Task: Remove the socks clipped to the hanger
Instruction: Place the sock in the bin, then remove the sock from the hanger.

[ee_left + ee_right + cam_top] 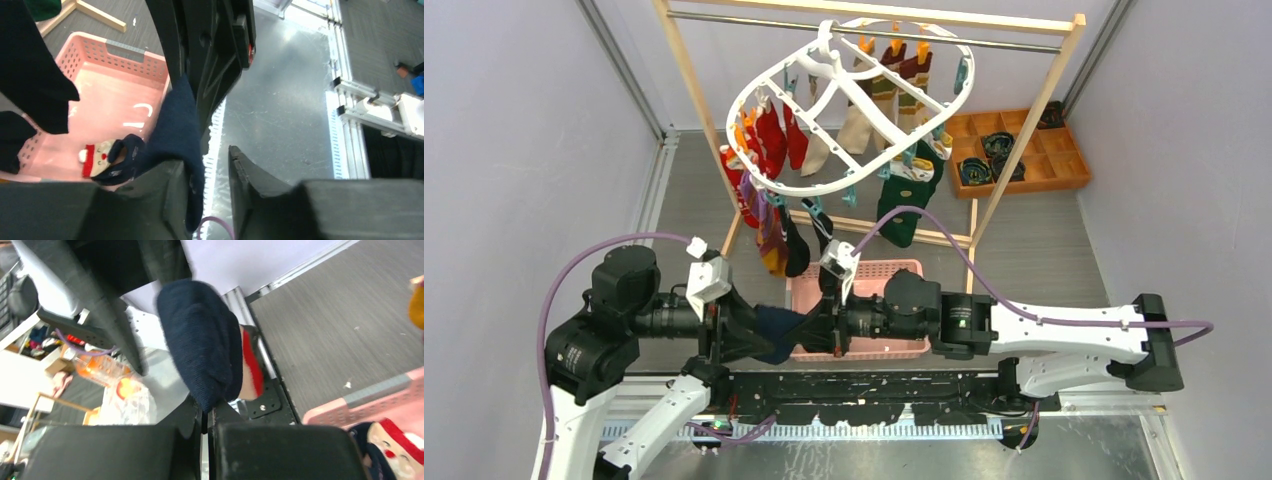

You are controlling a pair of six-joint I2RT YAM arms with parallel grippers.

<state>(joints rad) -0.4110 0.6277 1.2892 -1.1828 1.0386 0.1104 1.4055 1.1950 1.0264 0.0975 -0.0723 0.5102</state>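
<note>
**A:** Grey table [1074, 250], pale walls on three sides, both arms reaching in over the near edge.

**B:** Hands?

**A:** Tips nose to nose. The right gripper [206, 416] is pressed together, pinching one end of a navy sock [200, 350]. The left gripper [216, 167] faces it with its jaws a little apart. The sock lies against one inner finger [162, 189] and a gap shows beside the other, so it isn't squeezed on that side.

**B:** So where's the sock?

**A:** Bridging the two sets of tips, well apart from the hanger.

**B:** Under the hands?

**A:** A pink basket [894, 270], below and just beyond the right gripper's tips. A Santa-face sock [97, 157] lies in it.

**B:** Further out?

**A:** The hanger [824, 68] is above and beyond both grippers, tilted, hanging at the rail of a wooden rack [686, 90]. There are socks [769, 135] clipped around its rim: red on the left gripper's side, dark green on the right gripper's side, beige and striped farthest out.

**B:** Past that?

**A:** An orange compartment tray [1064, 172], far beyond the right gripper, with dark items in some cells.
</note>
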